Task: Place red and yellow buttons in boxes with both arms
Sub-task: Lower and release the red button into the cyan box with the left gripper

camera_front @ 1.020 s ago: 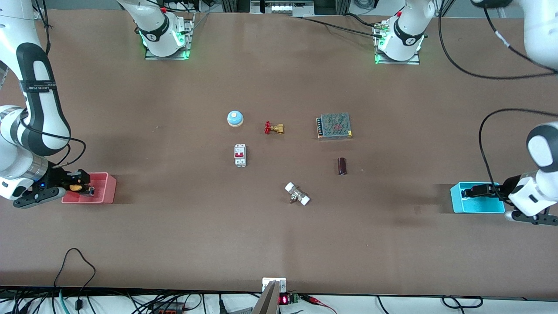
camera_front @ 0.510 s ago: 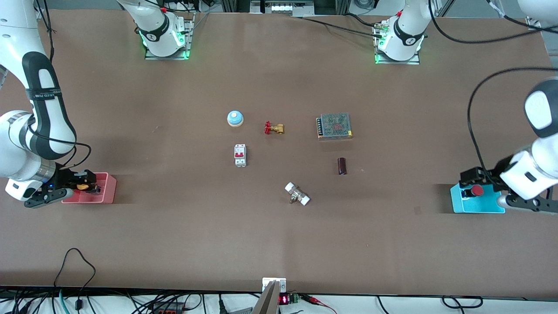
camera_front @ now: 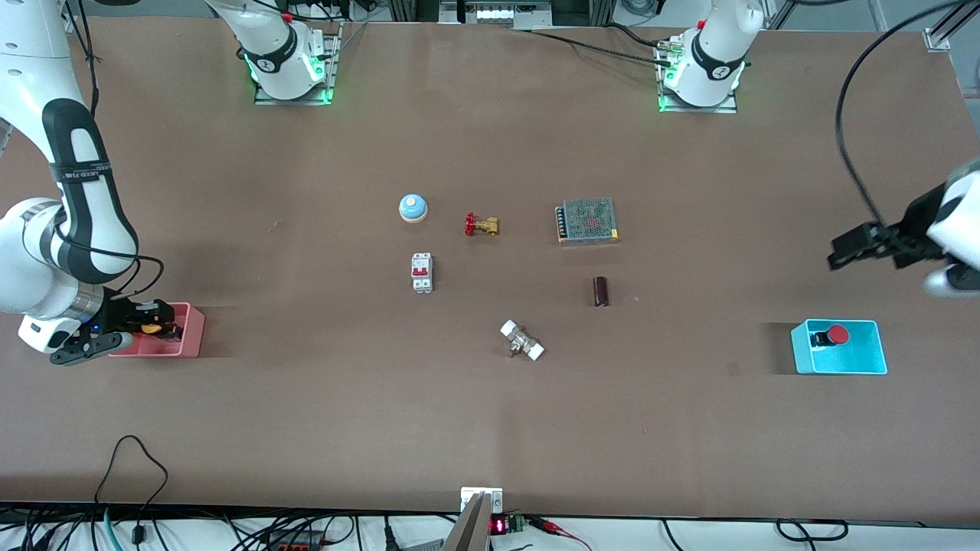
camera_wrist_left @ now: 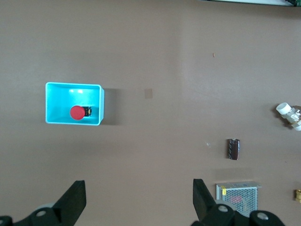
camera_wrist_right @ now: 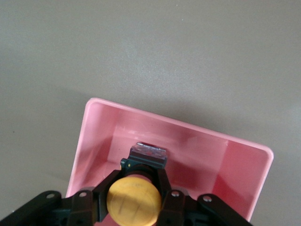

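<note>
1. Buttons and boxes first, by size: the cyan box [camera_front: 839, 347] sits at the left arm's end of the table, about four o'clock from the table's middle in the front view, and the pink box [camera_front: 164, 330] sits at the right arm's end, about eight o'clock.
2. The right arm [camera_front: 57, 222] reaches down to the pink box; the right gripper [camera_front: 153, 327] is over its inside, fingers clamped on the black body of the yellow button [camera_wrist_right: 134, 202], which hangs just above the box floor.
3. The left arm [camera_front: 953, 229] is raised toward the table's edge at three o'clock; the left gripper [camera_wrist_left: 136, 200] is spread wide with nothing between its fingers [camera_wrist_left: 200, 197], over bare table at roughly twelve o'clock from the cyan box.
4. The red button [camera_front: 834, 335] lies inside the cyan box, free of any gripper, red cap toward the box's middle.
5. Mid-table items, well apart from both boxes: a meshed power supply [camera_front: 587, 220], a white circuit breaker [camera_front: 422, 272], a blue dome bell [camera_front: 413, 207], a white-ended fitting [camera_front: 522, 340], a red-handled brass valve [camera_front: 481, 224] and a dark cylinder [camera_front: 601, 291].
</note>
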### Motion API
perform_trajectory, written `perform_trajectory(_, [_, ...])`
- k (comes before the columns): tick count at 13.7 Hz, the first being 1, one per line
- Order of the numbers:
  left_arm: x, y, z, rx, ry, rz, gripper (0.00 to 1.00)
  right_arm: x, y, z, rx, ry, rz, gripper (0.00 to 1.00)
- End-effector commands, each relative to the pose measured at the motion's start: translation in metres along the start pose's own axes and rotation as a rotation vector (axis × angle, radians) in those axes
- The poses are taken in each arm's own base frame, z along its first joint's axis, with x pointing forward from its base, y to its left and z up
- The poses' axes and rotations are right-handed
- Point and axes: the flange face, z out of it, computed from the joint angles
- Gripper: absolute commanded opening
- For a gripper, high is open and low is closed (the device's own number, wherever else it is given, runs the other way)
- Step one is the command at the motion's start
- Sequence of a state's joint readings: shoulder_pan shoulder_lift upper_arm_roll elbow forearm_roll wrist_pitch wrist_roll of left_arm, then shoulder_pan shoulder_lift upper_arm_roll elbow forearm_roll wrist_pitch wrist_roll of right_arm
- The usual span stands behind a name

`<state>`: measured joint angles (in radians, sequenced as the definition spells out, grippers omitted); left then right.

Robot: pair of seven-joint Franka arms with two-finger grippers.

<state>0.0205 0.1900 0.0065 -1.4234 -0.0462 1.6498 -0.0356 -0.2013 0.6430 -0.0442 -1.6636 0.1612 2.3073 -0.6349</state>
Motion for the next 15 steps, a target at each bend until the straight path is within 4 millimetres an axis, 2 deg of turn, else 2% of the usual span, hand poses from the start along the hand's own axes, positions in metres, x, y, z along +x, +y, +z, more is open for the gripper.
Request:
perform_trajectory(1, [-0.0123,-0.0063,-0.0059,-0.018,-0.004,-0.022,1.00,0.0034,0.0057,-0.0009,0.006,0.030,-0.009,0.34])
perform_trajectory(5, [-0.0166,-0.0066,-0.0041,-0.010,-0.032,-0.010,1.00,0.0028,0.0059,0.0030,0.007,0.027,-0.008,0.41])
perform_trajectory(6, [-0.0168,-0.0058,-0.0027,-0.010,-0.035,-0.009,1.00,0.0027,0.0059,0.0041,0.007,0.026,-0.008,0.47])
perform_trajectory(8, [-0.0165,-0.0054,-0.0017,-0.009,-0.036,-0.008,1.00,0.0023,0.0059,0.0062,0.009,0.023,-0.007,0.51])
perform_trajectory(9, [-0.0162,-0.0045,-0.0007,-0.009,-0.038,-0.006,1.00,0.0022,0.0060,0.0071,0.009,0.023,-0.007,0.58])
perform_trajectory(13, [-0.0155,-0.0045,0.0011,-0.011,-0.041,-0.008,1.00,0.0028,0.0063,0.0063,0.007,0.026,-0.006,0.67])
perform_trajectory(15, [-0.0157,-0.0046,0.0020,-0.011,-0.044,-0.016,1.00,0.0034,0.0074,0.0030,0.004,0.029,-0.006,0.74])
